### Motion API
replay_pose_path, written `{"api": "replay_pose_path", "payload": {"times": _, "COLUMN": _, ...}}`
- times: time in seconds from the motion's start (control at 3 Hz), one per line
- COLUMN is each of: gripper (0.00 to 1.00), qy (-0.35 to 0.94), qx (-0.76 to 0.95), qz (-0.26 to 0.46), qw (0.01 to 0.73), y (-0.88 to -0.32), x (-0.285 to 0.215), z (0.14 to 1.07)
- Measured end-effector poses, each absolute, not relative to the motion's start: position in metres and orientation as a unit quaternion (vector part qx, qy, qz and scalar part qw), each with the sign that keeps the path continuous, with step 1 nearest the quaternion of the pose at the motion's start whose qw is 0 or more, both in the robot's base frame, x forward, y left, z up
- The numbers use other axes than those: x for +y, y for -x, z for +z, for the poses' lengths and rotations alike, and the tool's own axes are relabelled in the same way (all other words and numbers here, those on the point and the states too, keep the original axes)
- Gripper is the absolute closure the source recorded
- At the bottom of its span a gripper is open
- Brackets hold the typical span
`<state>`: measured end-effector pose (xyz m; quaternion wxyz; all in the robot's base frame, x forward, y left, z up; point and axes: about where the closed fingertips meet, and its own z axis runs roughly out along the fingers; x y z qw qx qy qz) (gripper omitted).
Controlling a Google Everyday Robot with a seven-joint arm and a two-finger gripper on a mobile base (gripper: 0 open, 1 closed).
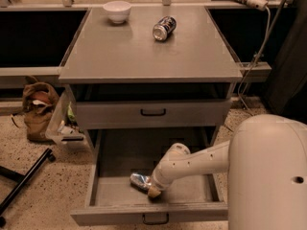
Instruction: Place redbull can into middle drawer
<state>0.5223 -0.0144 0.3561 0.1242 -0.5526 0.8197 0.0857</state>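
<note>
The redbull can [139, 180], silver and light blue, lies on its side on the grey bottom of the open middle drawer [115, 152]. My gripper [152, 189] reaches down into the drawer at the can's right end, touching or right beside it. My white arm comes in from the lower right. The drawer is pulled far out, with its dark bar handle [155, 219] at the front.
A dark can with a silver end [164, 28] lies on the cabinet top near a white bowl [117, 10]. A shut drawer front with a black handle [153, 112] is above. A brown bag [37, 108] and a black stand leg [25, 180] are on the floor at left.
</note>
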Motion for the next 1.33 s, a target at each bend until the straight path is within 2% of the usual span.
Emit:
{"api": "replay_pose_path", "payload": {"times": 0.67, "gripper": 0.10, "qy": 0.553, "qx": 0.820, "qz": 0.086, "qw": 0.124, "y": -0.5223, "x": -0.0143, "z": 0.3561}}
{"api": "replay_pose_path", "payload": {"times": 1.0, "gripper": 0.00, "qy": 0.553, "qx": 0.820, "qz": 0.086, "qw": 0.124, "y": -0.5223, "x": -0.0143, "z": 0.3561}}
{"api": "replay_pose_path", "payload": {"times": 1.33, "gripper": 0.00, "qy": 0.553, "qx": 0.820, "qz": 0.086, "qw": 0.124, "y": -0.5223, "x": -0.0143, "z": 0.3561}}
